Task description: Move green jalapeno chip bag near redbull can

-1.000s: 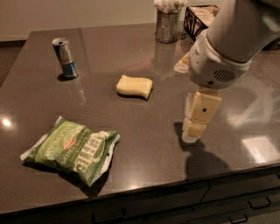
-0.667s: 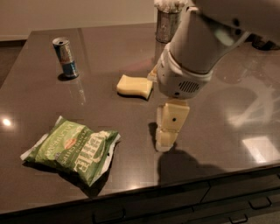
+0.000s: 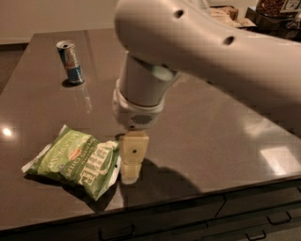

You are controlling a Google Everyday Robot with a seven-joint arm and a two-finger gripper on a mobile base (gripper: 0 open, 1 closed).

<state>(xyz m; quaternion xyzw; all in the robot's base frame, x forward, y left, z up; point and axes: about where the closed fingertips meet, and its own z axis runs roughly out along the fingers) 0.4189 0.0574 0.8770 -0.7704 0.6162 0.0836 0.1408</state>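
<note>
The green jalapeno chip bag point(image 3: 75, 161) lies flat near the table's front left edge, light green with white lettering and a small orange-red logo. The redbull can point(image 3: 70, 61) stands upright at the far left of the table, well apart from the bag. My gripper point(image 3: 130, 170) hangs from the large white arm, low over the table right at the bag's right edge. Whether it touches the bag I cannot tell.
The dark glossy table point(image 3: 211, 136) ends in a front edge just below the bag, with drawers point(image 3: 244, 212) under it. The arm point(image 3: 211, 52) covers the table's middle and back right. Boxes and a jar point(image 3: 275, 7) stand at the far right back.
The arm has swung left across the table and come down beside the chip bag's right edge. It now hides the yellow block and the metal cup. Bag and can have not moved.
</note>
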